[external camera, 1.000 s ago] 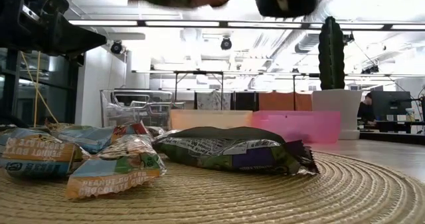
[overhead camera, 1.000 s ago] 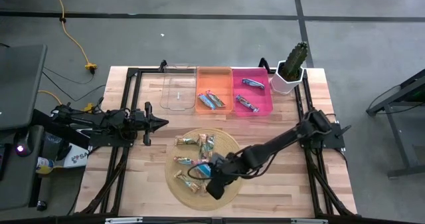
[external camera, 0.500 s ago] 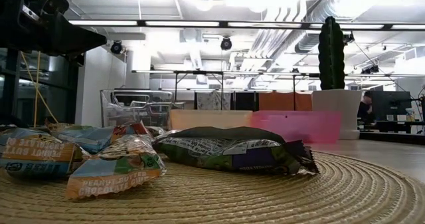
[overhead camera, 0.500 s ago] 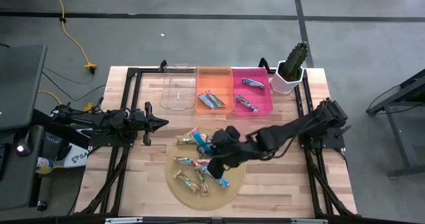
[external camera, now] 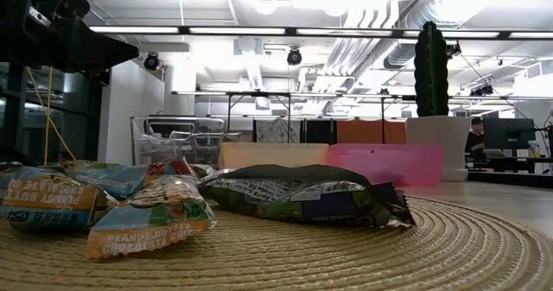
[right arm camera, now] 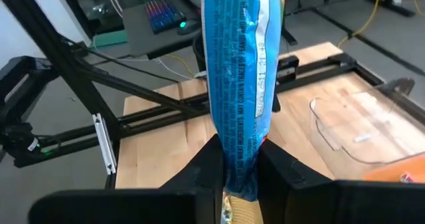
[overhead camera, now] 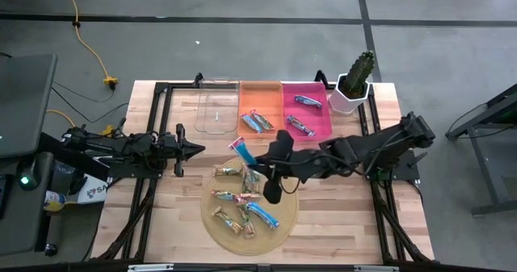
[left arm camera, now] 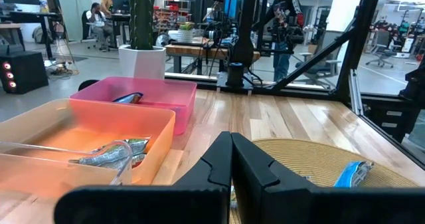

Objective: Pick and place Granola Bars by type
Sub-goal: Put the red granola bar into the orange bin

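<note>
A bright blue foil-wrapped granola bar (right arm camera: 238, 84) hangs pinched by one end in the right gripper (overhead camera: 257, 162), jaws narrowed onto its crimped seam, above the 12 o'clock edge of the round woven straw mat (overhead camera: 284, 182). Light, crinkly and probably slick, it looks best held at the flat seam rather than the soft middle. More bars (overhead camera: 236, 207) lie on the mat; the orange plastic bin (overhead camera: 260, 96) sits toward 12 o'clock. The left gripper (overhead camera: 191, 148) waits at 9 o'clock, jaws closed.

The blue bar's (right arm camera: 238, 84) top ran off the right wrist picture's edge, its lower end was hidden between dark fingers (right arm camera: 202, 167); wrapper print was unreadable.
</note>
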`<control>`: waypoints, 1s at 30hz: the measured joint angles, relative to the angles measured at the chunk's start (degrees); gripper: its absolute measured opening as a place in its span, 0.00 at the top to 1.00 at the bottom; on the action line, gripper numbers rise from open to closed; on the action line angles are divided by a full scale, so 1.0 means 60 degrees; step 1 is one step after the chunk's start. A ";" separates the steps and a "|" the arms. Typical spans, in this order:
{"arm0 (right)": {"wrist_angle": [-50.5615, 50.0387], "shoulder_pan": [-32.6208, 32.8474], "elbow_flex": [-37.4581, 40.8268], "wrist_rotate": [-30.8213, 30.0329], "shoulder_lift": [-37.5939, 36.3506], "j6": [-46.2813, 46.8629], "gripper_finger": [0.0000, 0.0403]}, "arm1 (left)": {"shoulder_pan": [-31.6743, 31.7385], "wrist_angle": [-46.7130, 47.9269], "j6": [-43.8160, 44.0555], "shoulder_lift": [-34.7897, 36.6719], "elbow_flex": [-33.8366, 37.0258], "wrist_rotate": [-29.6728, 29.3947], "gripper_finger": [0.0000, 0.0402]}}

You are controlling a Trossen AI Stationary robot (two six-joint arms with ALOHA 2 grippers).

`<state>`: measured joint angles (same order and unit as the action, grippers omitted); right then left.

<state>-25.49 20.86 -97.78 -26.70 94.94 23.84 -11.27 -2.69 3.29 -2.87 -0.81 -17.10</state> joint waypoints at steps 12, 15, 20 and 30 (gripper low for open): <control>-0.0021 0.0011 0.0000 -0.0018 -0.0275 -0.0320 0.88 | 0.0000 0.0002 0.0000 0.0000 -0.0001 -0.0001 1.00; -0.0038 -0.0044 0.0000 -0.0017 -0.0275 -0.0399 0.89 | 0.0000 0.0002 0.0000 0.0000 0.0001 -0.0001 1.00; -0.0001 -0.0284 0.0004 0.0067 -0.0329 -0.0526 0.88 | 0.0000 0.0001 0.0000 0.0000 0.0002 -0.0002 1.00; 0.0021 -0.1381 0.0004 0.0146 -0.0907 -0.0810 0.89 | 0.0000 -0.0001 0.0000 0.0000 0.0001 -0.0001 1.00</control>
<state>-25.37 12.58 -97.76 -25.83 89.50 18.98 -11.27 -2.69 3.29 -2.87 -0.80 -17.10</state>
